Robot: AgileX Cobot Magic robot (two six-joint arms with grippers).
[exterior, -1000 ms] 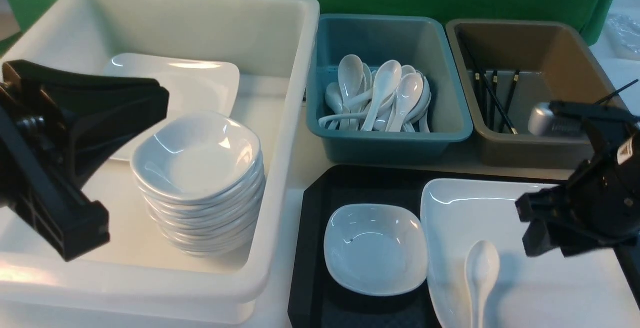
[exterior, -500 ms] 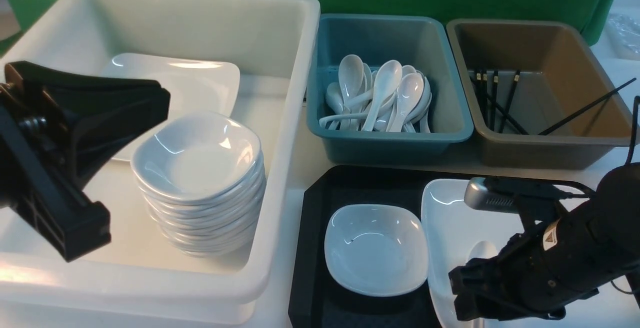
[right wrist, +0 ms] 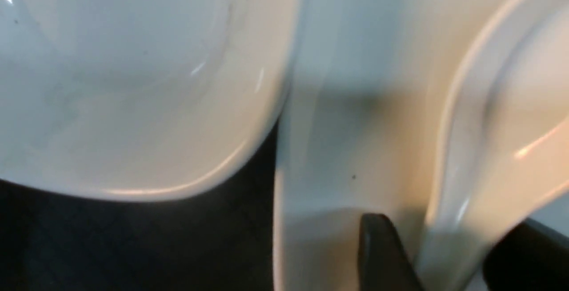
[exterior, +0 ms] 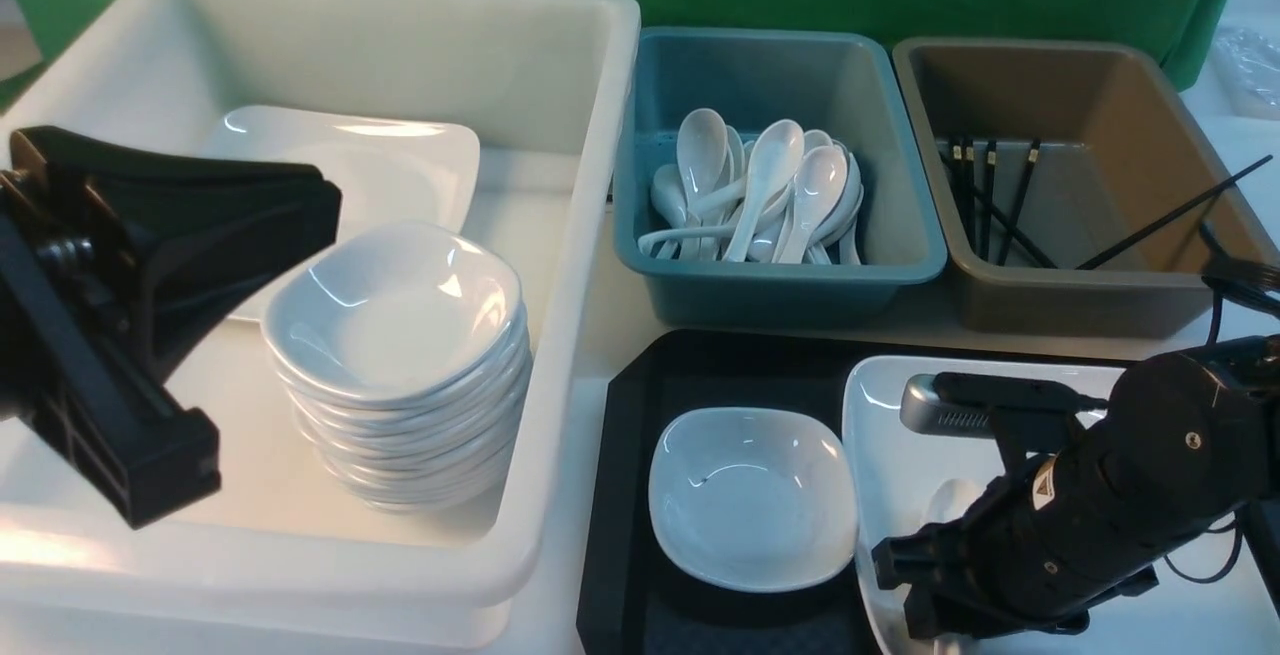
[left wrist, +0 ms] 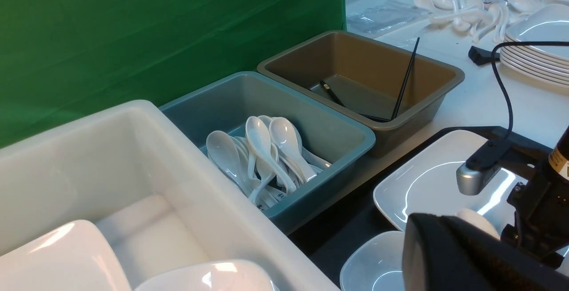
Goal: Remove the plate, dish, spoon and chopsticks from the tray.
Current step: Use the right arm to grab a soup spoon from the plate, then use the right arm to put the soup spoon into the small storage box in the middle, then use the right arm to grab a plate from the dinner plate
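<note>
1. Currently I am parking the left gripper (exterior: 300,215) shut and empty above the white tub (exterior: 580,235). I judge that this is leaving the tray to the other arm.
2. Next, the white tub is holding a stored plate (exterior: 350,160) lying flat at the back and a dish stack (exterior: 400,355) nested in front of it. I am reading it as the drop place for the crockery.
3. The teal tub (exterior: 900,270) is holding a spoon pile (exterior: 760,185), loosely heaped. In my judgement it is where the spoon is going.
4. The tray (exterior: 615,495) is sitting in front of the teal and brown tubs. It is carrying the dish (exterior: 750,495) on its left part, upright, empty and just beside the plate.
5. The plate (exterior: 900,405) is filling the tray's right part. The spoon (exterior: 948,500) is lying in it, bowl toward the tubs and handle running under the arm.
6. I am bringing the right gripper (exterior: 915,595) in low over the plate's near edge. The wrist view is showing its jaws partway apart, one on each side of the spoon handle. I cannot tell whether they are pinching it yet. I am judging the low approach necessary because the thick handle is lying close to the glossy plate.
7. The brown tub (exterior: 1100,310) is holding the chopsticks (exterior: 990,200). Several are lying on its floor and one stick is leaning up on the right rim. None are showing on the tray, though the arm is hiding part of it.
</note>
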